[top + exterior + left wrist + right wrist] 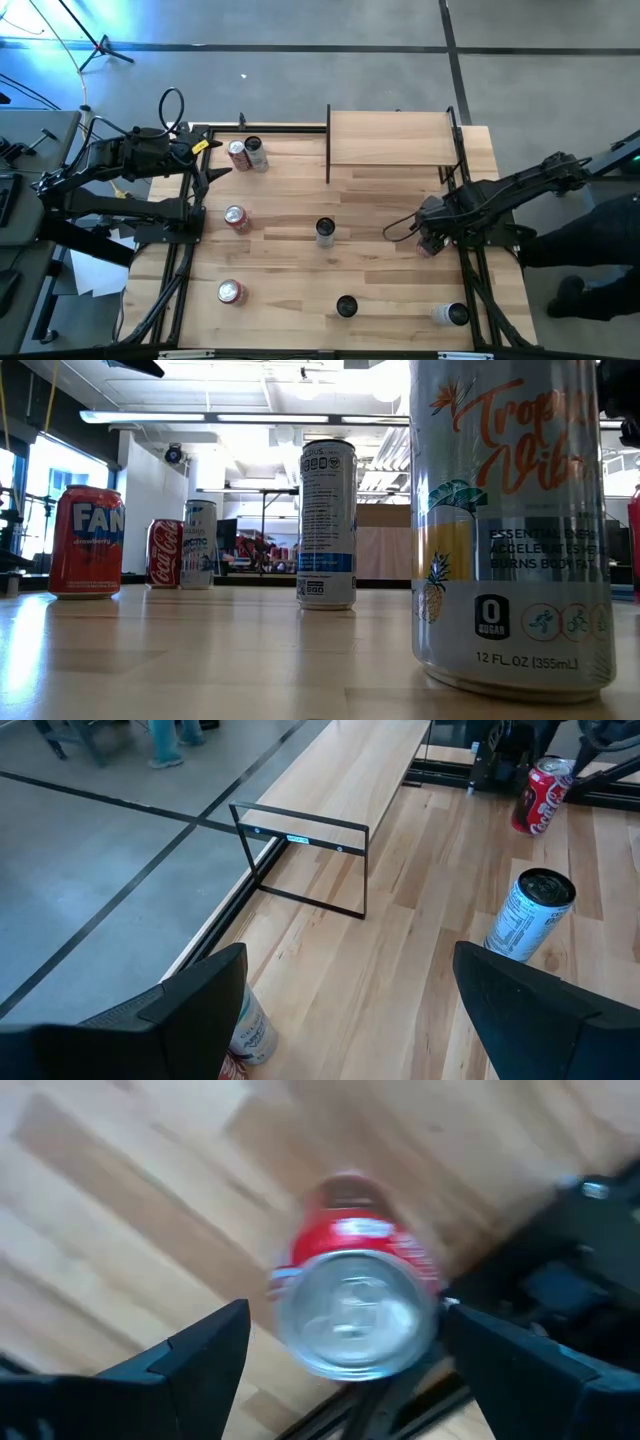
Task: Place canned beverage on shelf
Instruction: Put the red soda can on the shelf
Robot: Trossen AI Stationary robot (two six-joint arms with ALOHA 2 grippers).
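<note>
The shelf, a light-wood board in a thin black frame, stands at the table's far edge; it also shows in the left wrist view. A red can stands upright near the table's right edge. My right gripper is open above it, one finger on each side of the can's silver top; a gap shows at one finger. My left gripper is open and empty at the far left, beside a red can and a silver can.
Other cans stand on the table: a red one, a tall slim one, a red one at the near left, a dark-topped one and a silver one at the near right. A person's dark clothing shows beyond the table's right edge.
</note>
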